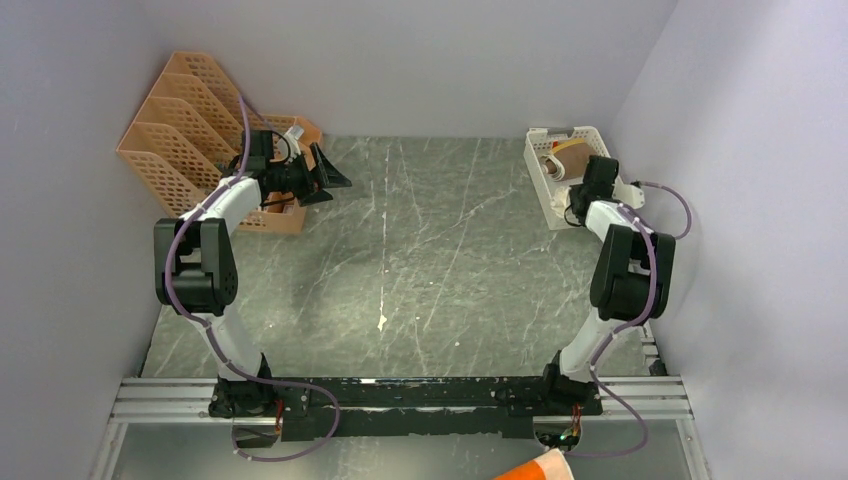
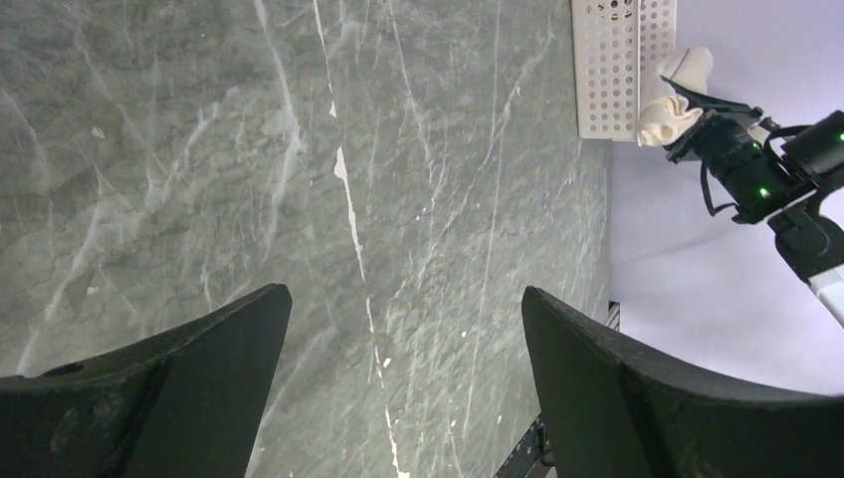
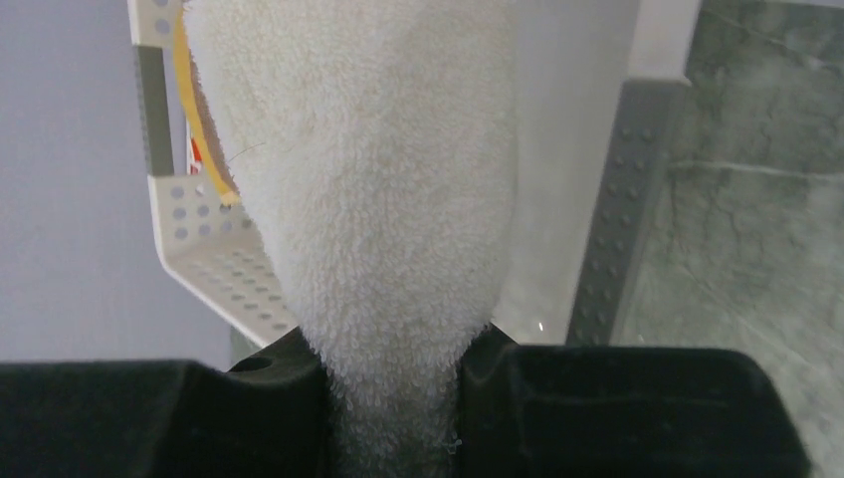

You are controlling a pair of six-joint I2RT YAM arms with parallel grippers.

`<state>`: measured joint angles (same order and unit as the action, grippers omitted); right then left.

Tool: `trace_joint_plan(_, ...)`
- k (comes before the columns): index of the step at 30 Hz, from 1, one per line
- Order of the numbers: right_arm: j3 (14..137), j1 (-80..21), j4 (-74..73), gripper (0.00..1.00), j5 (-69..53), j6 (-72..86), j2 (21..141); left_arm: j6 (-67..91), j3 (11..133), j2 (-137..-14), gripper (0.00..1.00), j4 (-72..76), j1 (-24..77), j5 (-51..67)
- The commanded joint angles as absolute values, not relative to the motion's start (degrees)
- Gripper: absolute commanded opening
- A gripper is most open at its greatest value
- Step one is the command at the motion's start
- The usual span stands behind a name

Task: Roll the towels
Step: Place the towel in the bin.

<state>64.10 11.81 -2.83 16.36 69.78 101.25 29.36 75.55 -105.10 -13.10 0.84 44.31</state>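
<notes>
Presently our right gripper (image 3: pixel 398 398) pinched the cream towel (image 3: pixel 378 199) by its bunched fabric just above the basket (image 3: pixel 199 259), apparently to put it in; the brown towel (image 1: pixel 572 157) lay inside. Our left gripper (image 2: pixel 403 299) gaped empty, far from the basket.

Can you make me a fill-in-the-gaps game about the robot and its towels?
The left gripper holds nothing; its jaws are wide ___.
The right gripper pinches the cream towel by the basket, whose colour is ___.
The brown towel lies ___ the basket.
Missing words: open; white; in.
</notes>
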Motion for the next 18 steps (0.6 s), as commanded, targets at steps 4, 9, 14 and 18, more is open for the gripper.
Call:
trace_joint_plan(4, 70.16, 12.7, 4.59, 0.0, 19.47, 71.29, 109.03, 28.59, 76.24, -105.93, 0.99, -12.44, 0.34, 46.51)
trace_joint_plan(9, 73.64, 12.63, 5.79, 0.14, 18.92, 69.88, 113.54, 28.15, 76.46, -106.64, 0.99, -12.83, 0.31, 46.23)
trace_joint_plan(14, 78.27, 12.42, -2.28, 0.31, 20.72, 71.09, 114.08, 27.82, 76.98, -107.21, 0.99, -13.49, 0.34, 46.06)
trace_joint_plan(18, 84.91, 11.14, -14.69, 0.99, 26.24, 70.99, 113.71, 27.86, 77.04, -107.01, 0.99, -13.47, 0.34, 46.21)
